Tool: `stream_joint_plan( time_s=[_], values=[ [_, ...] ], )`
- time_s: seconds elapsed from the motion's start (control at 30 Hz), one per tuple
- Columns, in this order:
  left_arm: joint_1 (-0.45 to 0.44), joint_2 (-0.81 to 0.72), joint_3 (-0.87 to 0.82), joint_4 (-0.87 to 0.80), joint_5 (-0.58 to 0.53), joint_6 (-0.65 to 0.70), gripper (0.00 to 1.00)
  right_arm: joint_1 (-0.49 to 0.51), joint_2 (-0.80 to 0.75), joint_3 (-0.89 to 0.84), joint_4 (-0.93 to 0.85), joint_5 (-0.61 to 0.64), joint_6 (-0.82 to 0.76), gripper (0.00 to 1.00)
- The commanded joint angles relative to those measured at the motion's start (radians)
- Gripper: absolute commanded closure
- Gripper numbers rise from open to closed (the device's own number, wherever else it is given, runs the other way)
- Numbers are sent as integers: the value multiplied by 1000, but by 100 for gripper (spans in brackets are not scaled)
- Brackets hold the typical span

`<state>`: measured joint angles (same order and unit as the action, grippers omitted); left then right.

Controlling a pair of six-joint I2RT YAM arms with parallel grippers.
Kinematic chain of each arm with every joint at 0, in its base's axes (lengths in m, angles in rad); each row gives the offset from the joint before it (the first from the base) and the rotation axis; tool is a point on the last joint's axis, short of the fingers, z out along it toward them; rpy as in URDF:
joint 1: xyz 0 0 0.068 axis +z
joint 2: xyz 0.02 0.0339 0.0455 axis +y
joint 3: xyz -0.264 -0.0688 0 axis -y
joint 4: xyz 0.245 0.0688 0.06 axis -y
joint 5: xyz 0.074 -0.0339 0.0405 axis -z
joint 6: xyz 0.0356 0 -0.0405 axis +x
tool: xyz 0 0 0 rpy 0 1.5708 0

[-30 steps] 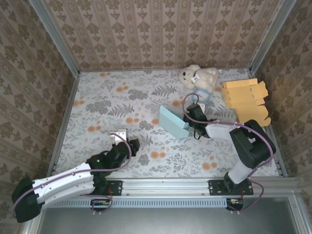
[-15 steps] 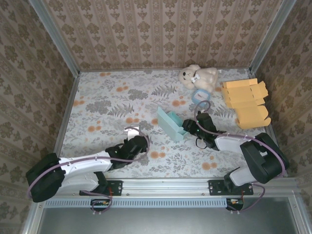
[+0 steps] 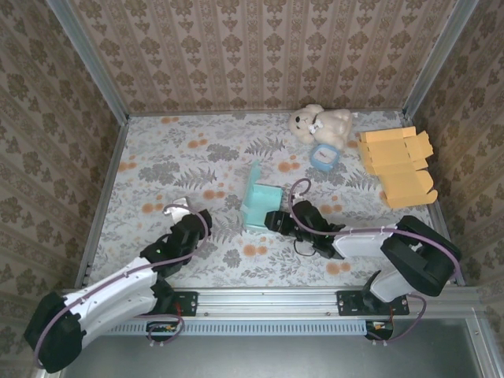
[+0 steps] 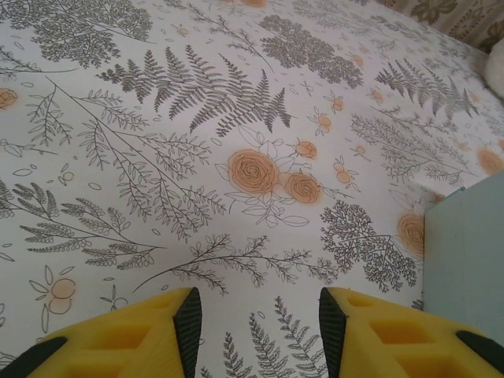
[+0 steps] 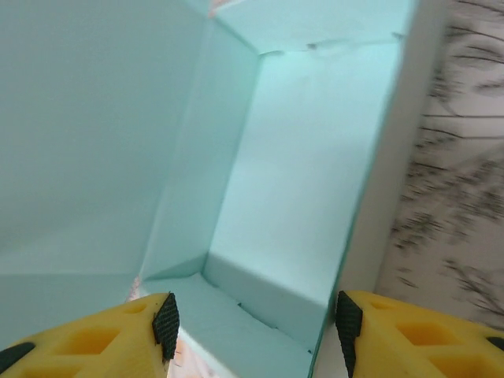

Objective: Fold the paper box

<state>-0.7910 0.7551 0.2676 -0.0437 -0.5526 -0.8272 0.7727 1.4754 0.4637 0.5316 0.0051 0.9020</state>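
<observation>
The left gripper (image 3: 191, 223), jaws wide and empty, has drawn back leftward. The box (image 3: 260, 206) stands mid-table and looks partly formed: walls up, top open, closing still to do. It has slid left and turned. The right gripper (image 3: 273, 220), jaws apart and gripping nothing, has followed it and faces its hollow.

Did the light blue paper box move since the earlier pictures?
Yes. The paper box has shifted left and slightly nearer the camera, farther from the teddy bear, which stayed in place.
</observation>
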Motion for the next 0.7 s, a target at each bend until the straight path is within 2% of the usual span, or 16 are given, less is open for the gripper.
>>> stream_joint_plan(
  time_s=[0.0, 0.1, 0.23, 0.37, 0.5, 0.67],
  values=[
    [10, -43, -15, -68, 23, -12, 55, 7, 29, 33, 17, 69, 10, 42],
    [9, -51, -16, -70, 49, -2, 55, 7, 16, 21, -31, 126, -8, 42],
    [9, -51, -14, -81, 38, 5, 55, 28, 25, 32, -78, 143, -28, 42],
    [8, -60, -15, -89, 18, 9, 55, 89, 120, 48, 38, 135, 15, 42],
    [19, -82, -19, -120, -5, 19, 55, 143, 267, 133, 128, 72, 67, 43],
    [118, -132, -39, -135, 81, 35, 55, 217, 378, 191, 215, 141, 90, 45]
  ],
)
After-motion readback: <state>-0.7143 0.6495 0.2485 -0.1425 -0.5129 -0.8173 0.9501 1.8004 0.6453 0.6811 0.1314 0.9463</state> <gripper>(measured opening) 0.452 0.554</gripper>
